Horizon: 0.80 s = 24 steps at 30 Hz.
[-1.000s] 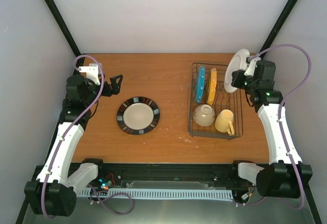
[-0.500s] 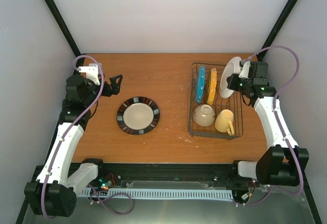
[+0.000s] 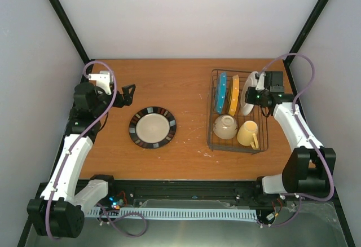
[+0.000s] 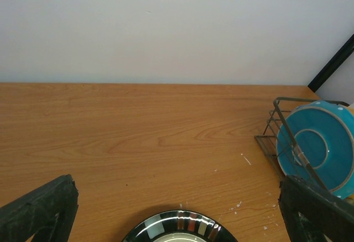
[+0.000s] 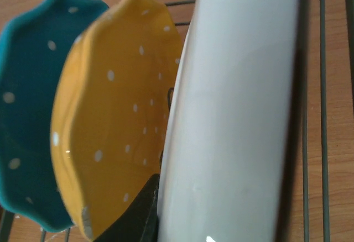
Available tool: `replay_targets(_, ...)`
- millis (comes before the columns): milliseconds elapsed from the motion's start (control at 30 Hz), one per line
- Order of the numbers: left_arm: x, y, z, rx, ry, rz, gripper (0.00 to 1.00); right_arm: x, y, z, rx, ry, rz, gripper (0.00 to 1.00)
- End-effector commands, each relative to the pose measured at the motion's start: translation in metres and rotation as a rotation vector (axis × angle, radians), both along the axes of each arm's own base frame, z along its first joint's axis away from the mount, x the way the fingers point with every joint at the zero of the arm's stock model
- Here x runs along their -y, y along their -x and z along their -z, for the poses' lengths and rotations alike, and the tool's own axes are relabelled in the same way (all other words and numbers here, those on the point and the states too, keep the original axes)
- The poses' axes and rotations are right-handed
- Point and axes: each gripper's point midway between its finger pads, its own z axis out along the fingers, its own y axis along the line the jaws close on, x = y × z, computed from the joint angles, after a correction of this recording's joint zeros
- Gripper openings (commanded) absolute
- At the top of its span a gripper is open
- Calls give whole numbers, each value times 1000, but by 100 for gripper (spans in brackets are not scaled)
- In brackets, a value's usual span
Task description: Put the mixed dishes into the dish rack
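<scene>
A plain white plate [image 3: 247, 93] stands on edge over the upper right part of the dish rack [image 3: 256, 114]. The right gripper [image 3: 255, 93] has closed its jaws on the plate's rim. In the right wrist view the plate fills the middle of the frame, with a dark finger [image 5: 141, 214] against its lower left edge. Whether the plate already rests between the prongs cannot be told. Just left of it, upright in the slots, are the orange-yellow plate [image 3: 233, 95], dotted with white, and then the teal plate [image 3: 220, 93]. In the rack's lower half in the top view sit the cream bowl [image 3: 225, 127] and, to its right, the yellow mug [image 3: 248, 133]. The striped plate [image 3: 152, 127] lies flat on the table [image 3: 186, 83] at centre left, well apart from the rack. The left gripper [image 3: 127, 93] hangs above and to the left of that plate, its jaws spread wide and empty.
</scene>
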Motion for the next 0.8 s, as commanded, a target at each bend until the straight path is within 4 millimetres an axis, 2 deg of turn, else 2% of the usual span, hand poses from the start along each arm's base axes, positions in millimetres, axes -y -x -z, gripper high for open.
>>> replay_targets(0, -3, -3, -14, 32, -41, -5, 100, -10, -16, -10, 77, 23, -36, 3)
replay_targets(267, -4, -10, 9, -69, -50, -5, 100, -20, -17, 22, -10, 33, -64, 3)
replay_targets(400, -30, -20, 38, -196, -73, -167, 100, -29, -16, 34, -45, 22, -92, 7)
replay_targets(500, -36, -25, 63, -296, -82, -202, 100, -35, -17, 41, -62, 15, -105, 9)
replay_targets(633, -37, -28, 82, -385, -38, -196, 100, -38, -18, 40, -59, 2, -106, 20)
replay_targets(767, -46, -28, 96, -444, 64, -172, 100, -41, -18, 35, -44, -17, -112, 40)
